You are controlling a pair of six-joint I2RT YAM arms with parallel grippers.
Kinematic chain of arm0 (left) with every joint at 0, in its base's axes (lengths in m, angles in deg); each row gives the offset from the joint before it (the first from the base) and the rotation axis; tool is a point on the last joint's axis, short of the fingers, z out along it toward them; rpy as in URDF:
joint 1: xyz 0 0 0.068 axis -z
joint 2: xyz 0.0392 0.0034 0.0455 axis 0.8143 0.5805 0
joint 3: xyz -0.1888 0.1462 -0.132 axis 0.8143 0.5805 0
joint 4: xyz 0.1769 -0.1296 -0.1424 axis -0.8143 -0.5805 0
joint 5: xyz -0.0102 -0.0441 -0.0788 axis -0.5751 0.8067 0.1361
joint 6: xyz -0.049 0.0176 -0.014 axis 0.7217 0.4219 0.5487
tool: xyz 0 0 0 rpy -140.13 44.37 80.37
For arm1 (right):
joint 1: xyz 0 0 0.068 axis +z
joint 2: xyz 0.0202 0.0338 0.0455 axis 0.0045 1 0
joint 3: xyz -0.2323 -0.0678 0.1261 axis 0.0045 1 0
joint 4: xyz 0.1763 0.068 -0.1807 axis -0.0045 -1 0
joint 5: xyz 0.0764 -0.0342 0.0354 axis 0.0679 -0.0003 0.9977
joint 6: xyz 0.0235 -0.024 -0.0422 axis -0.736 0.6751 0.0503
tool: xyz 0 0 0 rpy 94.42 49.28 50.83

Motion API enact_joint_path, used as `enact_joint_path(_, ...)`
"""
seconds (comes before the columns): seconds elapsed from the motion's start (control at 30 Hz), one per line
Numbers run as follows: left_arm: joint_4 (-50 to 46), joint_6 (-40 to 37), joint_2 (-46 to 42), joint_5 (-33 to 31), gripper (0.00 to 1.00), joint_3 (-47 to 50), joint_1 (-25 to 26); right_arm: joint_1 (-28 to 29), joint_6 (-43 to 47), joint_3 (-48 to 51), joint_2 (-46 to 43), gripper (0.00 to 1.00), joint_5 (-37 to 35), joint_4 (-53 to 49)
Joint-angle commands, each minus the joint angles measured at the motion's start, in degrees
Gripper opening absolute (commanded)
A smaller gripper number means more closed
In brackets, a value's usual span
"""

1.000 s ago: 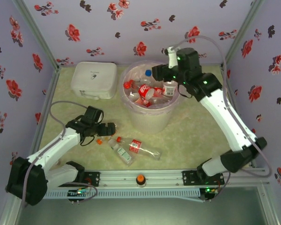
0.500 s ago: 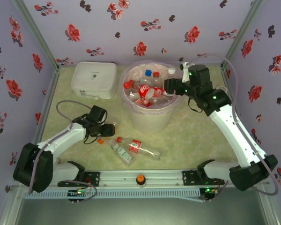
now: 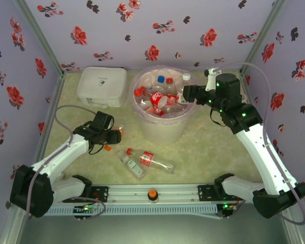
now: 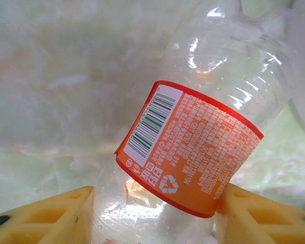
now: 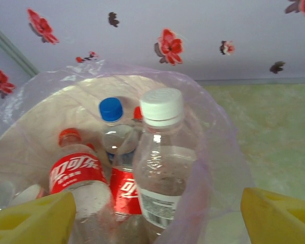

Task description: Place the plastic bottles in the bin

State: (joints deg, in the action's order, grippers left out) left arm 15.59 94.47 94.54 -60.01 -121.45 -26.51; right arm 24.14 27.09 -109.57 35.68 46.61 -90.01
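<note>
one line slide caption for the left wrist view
Left gripper grips a clear plastic bottle at its orange label, yellow fingers on either side.

Light fell bright and even from overhead, leaving only faint, soft shadows on the table (image 3: 203, 147). The top view looked a little soft and bluish. Up close, the bottle (image 4: 193, 157) carried white glints, its label sharp while the ground behind was a blur. The table top glowed washed-out at lower left, and the yellow fingers (image 5: 279, 216) at the corners were out of focus
</note>
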Motion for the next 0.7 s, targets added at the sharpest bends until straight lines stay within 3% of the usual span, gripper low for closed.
enact_joint_path(0.0,-4.6,-1.4,-4.9,-2.5,0.48,-4.9,0.0,-0.3,-2.5,-3.4,0.8,0.84,7.7,3.9)
enact_joint_path(0.17,-5.0,-1.4,-12.2,-2.2,0.45,-10.2,0.4,2.5,-4.3,-7.8,3.6,0.82,18.1,7.9)
enact_joint_path(0.47,9.2,-0.4,-24.5,5.4,0.41,-11.0,1.0,15.7,-0.6,-21.4,14.6,0.83,16.2,6.2)
enact_joint_path(0.67,17.0,0.8,-28.6,7.6,0.39,-9.3,1.0,22.7,2.2,-29.4,24.1,0.99,13.1,5.5)
